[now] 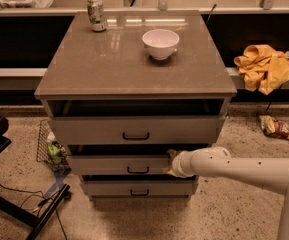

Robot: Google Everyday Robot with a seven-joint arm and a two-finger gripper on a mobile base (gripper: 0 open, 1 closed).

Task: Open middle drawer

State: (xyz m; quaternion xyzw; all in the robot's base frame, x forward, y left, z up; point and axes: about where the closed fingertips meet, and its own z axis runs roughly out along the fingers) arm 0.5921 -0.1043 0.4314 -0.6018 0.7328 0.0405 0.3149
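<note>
right now i have the tool (171, 162) at the right end of the middle drawer (115, 164), second of three in the cabinet (109, 59), just under the taller top drawer (94, 130); the tool is partly apart and closing; it sits well right of the black handle (138, 170); a dark gap shows above the drawer's front, so i judge it partly out; the next move calls for a straight, level pull outward.
</note>
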